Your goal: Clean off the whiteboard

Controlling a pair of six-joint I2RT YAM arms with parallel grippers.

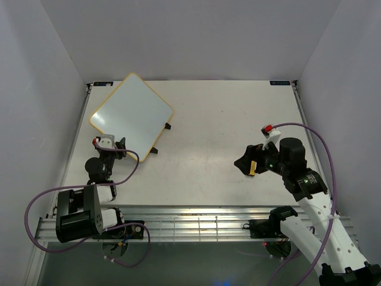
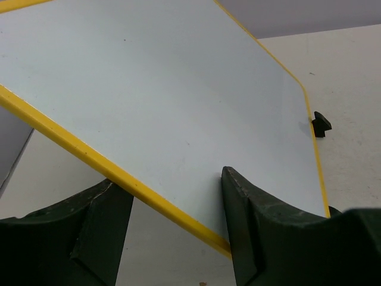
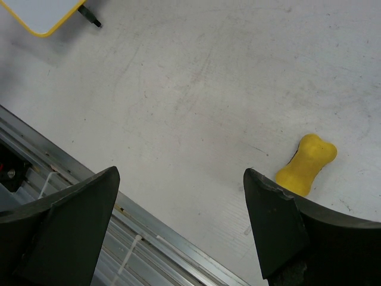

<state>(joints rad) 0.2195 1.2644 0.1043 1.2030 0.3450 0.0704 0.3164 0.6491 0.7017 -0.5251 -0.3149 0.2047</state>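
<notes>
The whiteboard [image 1: 131,112] stands propped on black feet at the back left, with its yellow frame and no marks showing on its face. My left gripper [image 1: 118,148] is at its near edge. In the left wrist view the board [image 2: 155,89] fills the frame and its yellow edge runs between the parted fingers of the left gripper [image 2: 177,229], one finger below it and one over its face. My right gripper [image 1: 244,161] is open and empty over the table at the right. The small yellow eraser [image 3: 305,164] lies just outside its right finger [image 3: 274,220] and also shows in the top view [image 1: 252,168].
A black foot [image 2: 321,124] juts from the board's right edge, and two feet [image 1: 168,125] show from above. The board's corner [image 3: 41,15] is at the far left of the right wrist view. An aluminium rail [image 1: 196,223] runs along the table's near edge. Grey walls enclose the table.
</notes>
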